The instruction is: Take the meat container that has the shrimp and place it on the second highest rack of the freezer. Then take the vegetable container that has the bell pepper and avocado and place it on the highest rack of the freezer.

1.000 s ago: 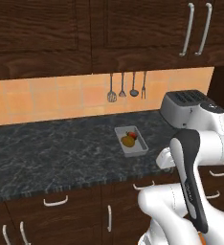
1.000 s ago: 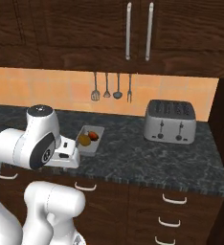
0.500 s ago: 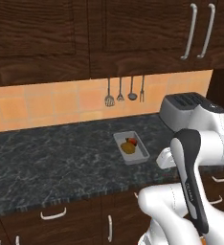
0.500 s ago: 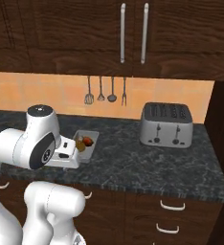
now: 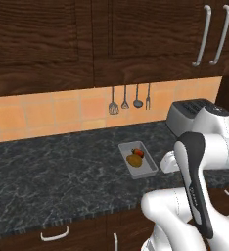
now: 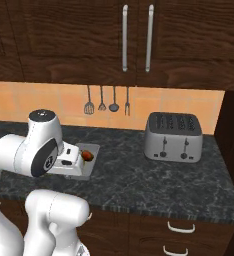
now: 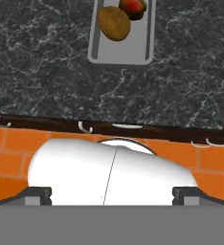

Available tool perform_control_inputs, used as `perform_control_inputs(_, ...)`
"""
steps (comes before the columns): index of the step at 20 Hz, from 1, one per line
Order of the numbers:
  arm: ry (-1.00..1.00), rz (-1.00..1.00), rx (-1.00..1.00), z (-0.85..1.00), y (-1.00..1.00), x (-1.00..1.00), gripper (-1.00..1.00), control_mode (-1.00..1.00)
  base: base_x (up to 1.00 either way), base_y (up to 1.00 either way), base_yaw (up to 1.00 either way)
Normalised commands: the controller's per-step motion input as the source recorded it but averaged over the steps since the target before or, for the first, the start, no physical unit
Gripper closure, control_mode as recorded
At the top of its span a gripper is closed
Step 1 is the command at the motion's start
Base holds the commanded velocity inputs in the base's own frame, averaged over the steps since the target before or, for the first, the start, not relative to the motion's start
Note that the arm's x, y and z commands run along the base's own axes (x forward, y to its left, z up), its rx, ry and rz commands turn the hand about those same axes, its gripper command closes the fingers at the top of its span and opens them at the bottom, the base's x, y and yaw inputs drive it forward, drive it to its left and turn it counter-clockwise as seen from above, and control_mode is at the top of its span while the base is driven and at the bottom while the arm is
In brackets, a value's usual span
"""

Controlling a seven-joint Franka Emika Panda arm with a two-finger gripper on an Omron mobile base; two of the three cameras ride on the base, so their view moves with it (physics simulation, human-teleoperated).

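Observation:
The vegetable container [image 5: 147,169] is a shallow grey tray on the dark stone counter. It holds a yellow-brown avocado [image 5: 134,160] and a red bell pepper [image 5: 137,152]. In the hand view the tray [image 7: 123,50] lies at the top, with the avocado [image 7: 113,22] and the pepper [image 7: 133,6] in its far end. My gripper [image 7: 111,194] is open, its dark fingertips [image 7: 37,194] far apart, with nothing between them. My white hand [image 5: 168,162] hovers just right of the tray and above it, touching nothing. The meat container, the shrimp and the freezer are out of view.
A silver toaster [image 6: 173,136] stands on the counter to the right. Several utensils [image 5: 128,100] hang on the orange tiled wall behind the tray. Dark wood cabinets [image 6: 139,35] hang overhead, and drawers [image 6: 181,227] run below the counter edge.
The whole picture has shifted in both base views, so the camera has moved with the base. The tray and toaster sit lower in the frames. The gripper stays open.

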Motion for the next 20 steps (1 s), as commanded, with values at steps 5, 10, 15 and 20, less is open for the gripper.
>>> perform_control_inputs(5, 0.00, 0.00, 0.00, 0.00, 0.00, 0.00, -1.00, 1.00, 0.00, 0.00, 0.00)
perform_control_inputs(10, 0.16, 0.00, -0.05, 0.00, 0.00, 0.17, -1.00, -1.00, 0.00, 0.00, 0.00)
perform_control_inputs(15, 0.35, 0.00, -0.11, -0.01, 0.01, 0.48, -1.00, -1.00, 0.00, 0.00, 0.00)
perform_control_inputs(20, -0.01, -0.04, 0.03, -0.63, -0.06, 0.49, -1.00, -1.00, 0.00, 0.00, 0.00)
